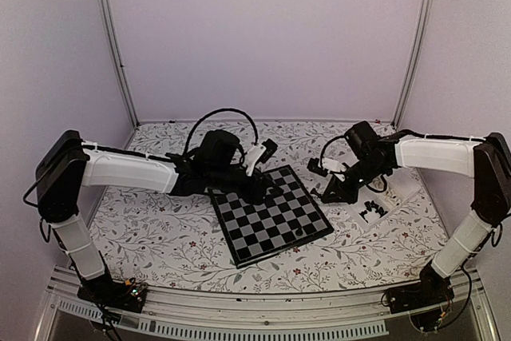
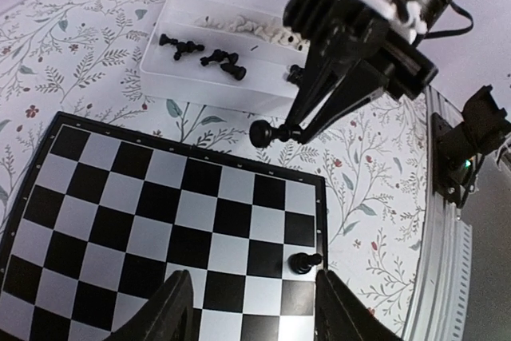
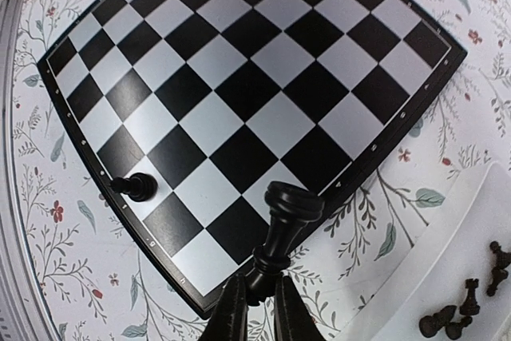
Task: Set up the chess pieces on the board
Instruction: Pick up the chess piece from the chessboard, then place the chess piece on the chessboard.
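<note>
Right wrist: right pincer (image 3: 255, 297) grips one black piece (image 3: 286, 217), one pawn (image 3: 134, 188) on board (image 3: 263, 61); left pincer (image 2: 254, 305) open.

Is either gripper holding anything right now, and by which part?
Right gripper pinches a small black chess piece by its head end, base pointing out. Left gripper is open, holding nothing.

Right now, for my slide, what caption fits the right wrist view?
Right gripper holding a black chess piece near the edge of the black-and-grey checkered board, where another black piece sits.
</note>
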